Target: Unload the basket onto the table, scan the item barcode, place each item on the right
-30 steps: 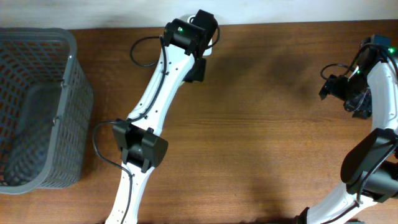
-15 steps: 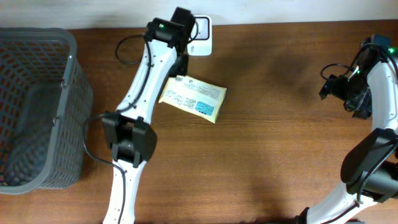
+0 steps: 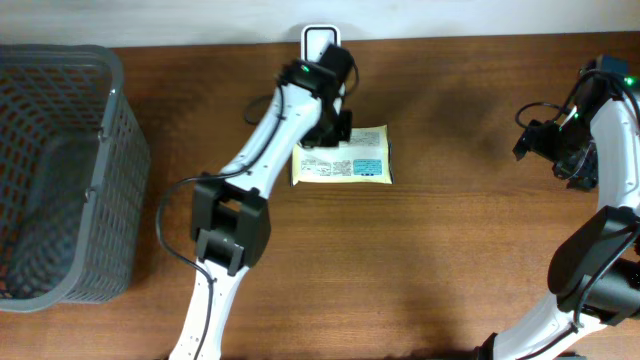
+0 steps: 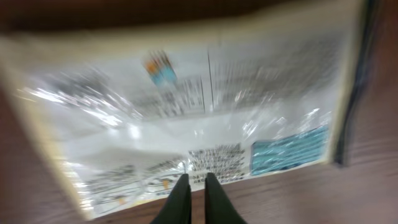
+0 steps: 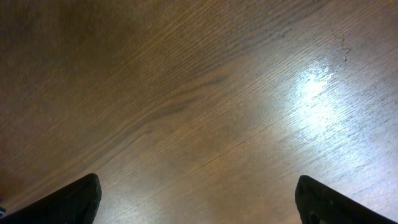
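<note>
1. Table point(image 3: 450, 250): brown wood, under the left fingers point(image 4: 180, 196) and the right fingers point(image 5: 68, 199); bare grain only beneath the right pair.
2. Basket point(image 3: 118, 150): grey mesh, well apart from the left fingers, off to their outer side. Probably set there as a drop-off, clear of the scanning path.
3. Left arm point(image 3: 262, 160): white, stretched toward the table's far edge, presumably for the packet's scan.
4. Right arm point(image 3: 615, 160): folded at the table's side, well apart from the left fingers. Seemingly parked so as not to crowd the scan.
5. Packet point(image 3: 355, 160): flat, pale yellow, clear-film face with print and a teal patch. Reaching away from the left fingertips, its near edge free. Blurred in the wrist view, barcode not made out, and lifted or resting not discernible.
6. Scanner point(image 3: 318, 40): small white unit at the far edge, just beyond the left fingers and near the packet; contact not discernible.
7. Left gripper point(image 4: 197, 180): fingers pressed almost together, holding nothing, above the packet.
8. Right gripper point(image 5: 199, 199): fingers spread wide, holding nothing, hovering over bare wood.
</note>
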